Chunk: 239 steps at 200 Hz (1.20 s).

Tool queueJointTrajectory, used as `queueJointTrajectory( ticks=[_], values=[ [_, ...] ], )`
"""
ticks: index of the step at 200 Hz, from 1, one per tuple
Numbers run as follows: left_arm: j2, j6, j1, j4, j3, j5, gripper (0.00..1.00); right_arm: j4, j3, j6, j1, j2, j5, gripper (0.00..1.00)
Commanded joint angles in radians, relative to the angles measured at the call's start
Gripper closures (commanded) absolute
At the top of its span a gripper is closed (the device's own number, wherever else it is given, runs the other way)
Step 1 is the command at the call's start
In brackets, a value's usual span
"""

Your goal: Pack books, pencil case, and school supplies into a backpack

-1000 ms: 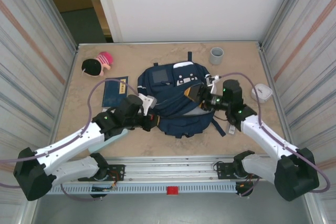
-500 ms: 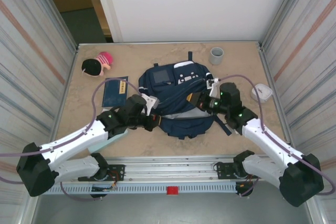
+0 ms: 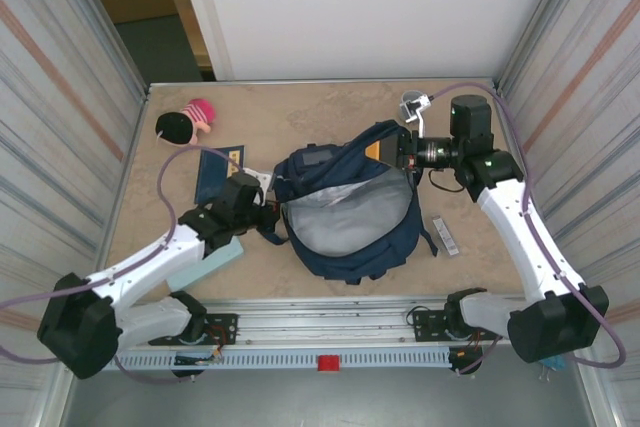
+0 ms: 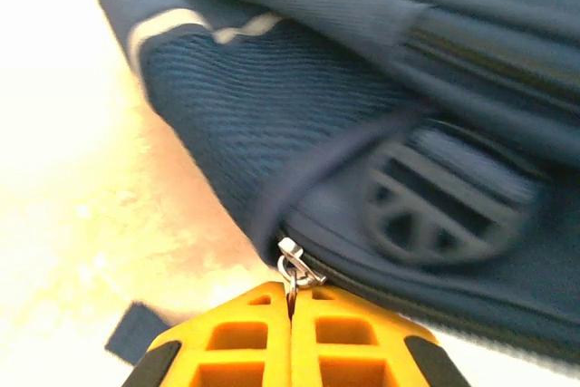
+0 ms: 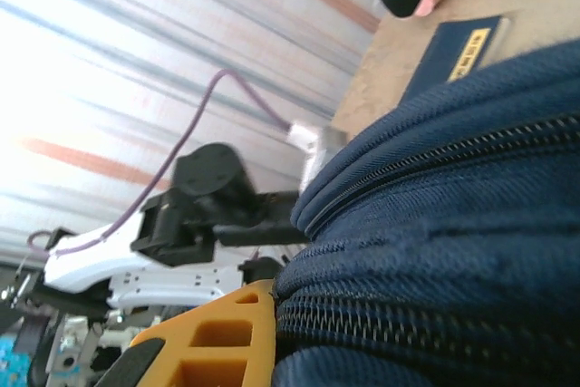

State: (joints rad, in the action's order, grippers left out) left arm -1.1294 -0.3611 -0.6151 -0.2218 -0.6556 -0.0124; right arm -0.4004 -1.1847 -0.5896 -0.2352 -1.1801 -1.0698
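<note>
Doll: a dark-haired doll (image 3: 185, 123) lies at the far left of the tabletop (image 3: 300, 107), well apart from the packing and no part of it.
Book: the thin navy book (image 3: 212, 175) lies flat just left of the backpack, partly under the left arm, not yet packed.
Pencil case: the pale mint pencil case (image 3: 207, 267) lies near and left, under the left forearm, also waiting outside the bag.
Left hand: the left hand (image 3: 268, 221) is clenched on the metal zipper pull (image 4: 292, 265) at the bag's left edge, low by the tabletop; this looks meant to anchor that side so the mouth stays spread.
Backpack: the backpack (image 3: 350, 247) sits mid-table with its main compartment gaping and the grey lining showing; nothing can be seen inside.
Right hand: the right hand (image 3: 398, 150) is clamped on the fabric at the bag's far right rim and holds it raised, probably to keep the opening wide against the left hand's pull.
Supply: a small flat white piece (image 3: 446, 236) lies on the tabletop just right of the bag.
Stage: opening looks done; loading has not begun, and one hand must let go to fetch an item.
</note>
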Motion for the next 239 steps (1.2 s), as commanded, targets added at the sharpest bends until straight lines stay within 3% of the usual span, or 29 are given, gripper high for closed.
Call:
queueJointTrajectory(
  ticks=[1, 39, 60, 73, 123, 142, 160, 178, 208, 239],
  values=[
    [-0.071, 0.026, 0.032, 0.102, 0.019, 0.129, 1.00, 0.020, -0.108, 0.076, 0.004, 0.012, -0.181, 0.90],
    [-0.167, -0.004, 0.088, 0.204, 0.025, 0.172, 1.00, 0.067, -0.123, 0.035, 0.000, 0.002, -0.142, 0.90],
    [-0.126, -0.027, 0.091, 0.180, -0.004, 0.121, 0.69, 0.070, -0.090, 0.038, -0.012, 0.004, 0.013, 0.90],
    [-0.072, -0.052, 0.091, 0.124, -0.028, 0.094, 0.58, 0.093, -0.045, 0.043, -0.032, 0.022, 0.138, 0.90],
    [0.104, -0.168, 0.091, -0.032, -0.077, 0.075, 0.44, 0.339, 0.216, -0.036, -0.136, 0.069, 0.370, 0.88],
    [0.102, -0.196, 0.088, -0.029, -0.082, 0.045, 0.44, 0.351, 0.296, -0.097, -0.158, 0.083, 0.424, 0.74],
    [0.078, -0.203, 0.078, -0.030, -0.084, 0.033, 0.44, 0.215, 0.353, -0.146, -0.186, 0.133, 0.558, 0.49],
    [0.052, -0.211, 0.063, -0.031, -0.086, 0.034, 0.43, -0.024, 0.360, -0.157, -0.198, 0.175, 0.642, 0.32],
    [0.013, -0.238, 0.027, -0.039, -0.100, 0.061, 0.41, -0.389, 0.344, -0.138, -0.235, 0.250, 0.823, 0.22],
    [-0.051, -0.285, -0.001, -0.054, -0.131, 0.072, 0.41, -0.608, 0.299, -0.151, -0.277, 0.313, 0.957, 0.18]
  ],
)
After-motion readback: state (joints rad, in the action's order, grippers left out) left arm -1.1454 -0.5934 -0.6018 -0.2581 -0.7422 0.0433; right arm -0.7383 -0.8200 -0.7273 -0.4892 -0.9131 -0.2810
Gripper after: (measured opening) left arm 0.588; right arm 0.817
